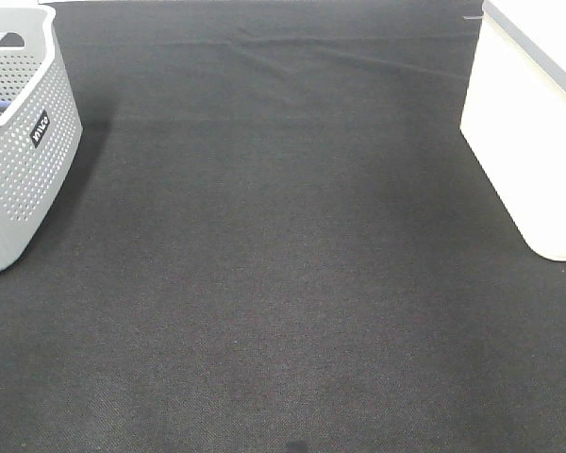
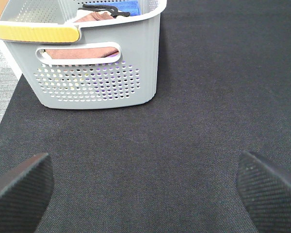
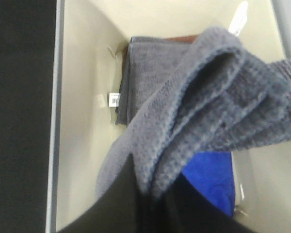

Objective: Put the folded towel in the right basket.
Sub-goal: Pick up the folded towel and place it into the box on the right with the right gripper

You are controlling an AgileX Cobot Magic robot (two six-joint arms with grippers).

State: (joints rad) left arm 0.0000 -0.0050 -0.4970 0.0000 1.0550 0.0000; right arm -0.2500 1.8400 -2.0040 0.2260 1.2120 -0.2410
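In the right wrist view my right gripper [image 3: 148,196] is shut on a folded grey towel [image 3: 208,111] and holds it above the inside of the cream right basket [image 3: 82,111]. Inside lie a folded grey towel [image 3: 150,73] and a blue towel [image 3: 211,177]. In the high view the right basket [image 1: 528,132] stands at the right edge; neither arm shows there. My left gripper [image 2: 145,189] is open and empty, low over the black mat, facing the grey perforated left basket [image 2: 97,63].
The grey left basket [image 1: 19,142] stands at the far left of the black mat [image 1: 283,283]; it holds pink and blue cloths [image 2: 82,51] and has a yellow handle [image 2: 34,31].
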